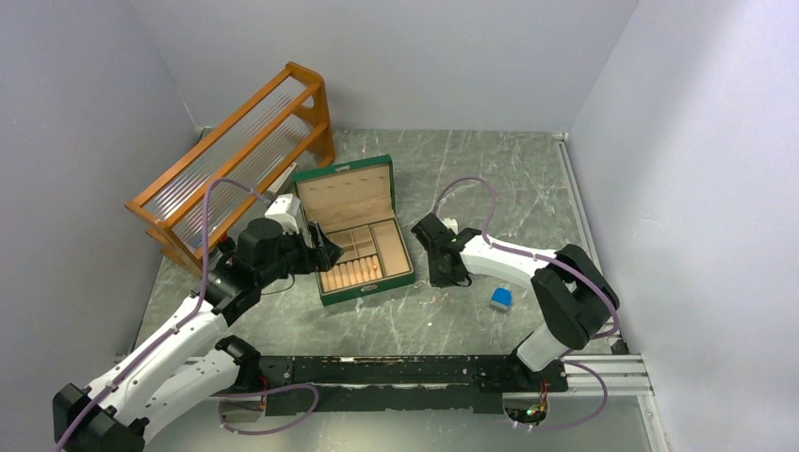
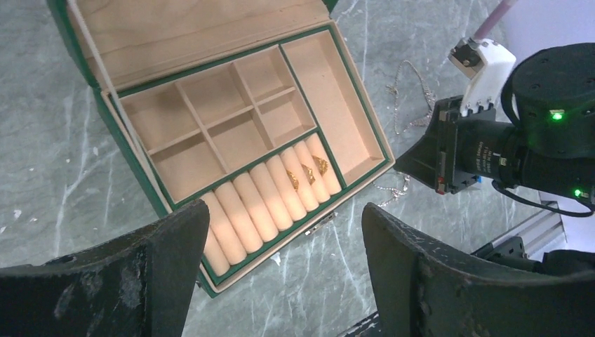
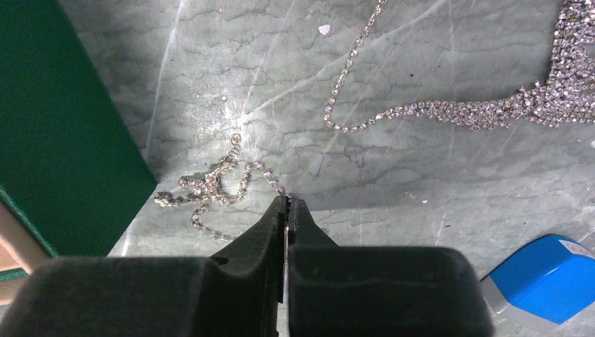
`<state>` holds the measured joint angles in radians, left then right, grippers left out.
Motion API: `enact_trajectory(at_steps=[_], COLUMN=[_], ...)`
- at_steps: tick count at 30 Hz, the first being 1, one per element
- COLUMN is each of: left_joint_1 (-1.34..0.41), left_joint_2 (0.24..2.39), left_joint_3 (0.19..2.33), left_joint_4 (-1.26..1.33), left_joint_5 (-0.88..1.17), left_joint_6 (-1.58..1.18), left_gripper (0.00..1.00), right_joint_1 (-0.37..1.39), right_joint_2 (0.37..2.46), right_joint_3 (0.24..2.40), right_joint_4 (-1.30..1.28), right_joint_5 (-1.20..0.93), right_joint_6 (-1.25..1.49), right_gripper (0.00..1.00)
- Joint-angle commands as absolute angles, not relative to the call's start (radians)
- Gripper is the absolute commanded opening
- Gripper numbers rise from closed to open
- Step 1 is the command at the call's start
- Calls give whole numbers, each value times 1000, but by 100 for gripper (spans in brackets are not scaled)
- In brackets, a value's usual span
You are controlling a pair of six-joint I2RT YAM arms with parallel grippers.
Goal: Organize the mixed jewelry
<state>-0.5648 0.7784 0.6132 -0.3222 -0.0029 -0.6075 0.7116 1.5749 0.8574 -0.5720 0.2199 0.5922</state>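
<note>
Right hand point(image 3: 288, 203) closed, pinching small chain point(image 3: 210, 184)

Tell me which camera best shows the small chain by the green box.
The right wrist view: the small chain lies close and sharp, one end pinched in the right gripper. The left wrist view shows only a faint tangle by the green box's corner. The top external view leaves it too small to see.

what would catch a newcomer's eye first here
The open green jewelry box sits mid-table, with gold pieces tucked into its ring rolls. Just right of it, the right gripper is pinched shut on the end of a sparkly chain lying loose, and a tall wooden rack stands at the back left.
</note>
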Motion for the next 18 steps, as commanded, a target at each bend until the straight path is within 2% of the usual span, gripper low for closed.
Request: enact_trajectory(at_steps=[1,8,18], left_joint_1=[-567,-591,-768], left_joint_2=[787,846,1038], left_joint_3=[628,628,689], left_joint_4=[-237,-112,40], left_joint_5=[95,228,134], left_joint_6=[-574,-546,-554], left_gripper=[84,80,80], right_joint_1=[703,703,700], right_joint_2=[1576,1506,1357], right_joint_3=[846,860,813], right_joint_4=[-589,-610,-578], right_joint_5=[264,312,361], right_joint_6=[572,570,614], right_gripper=[0,0,0])
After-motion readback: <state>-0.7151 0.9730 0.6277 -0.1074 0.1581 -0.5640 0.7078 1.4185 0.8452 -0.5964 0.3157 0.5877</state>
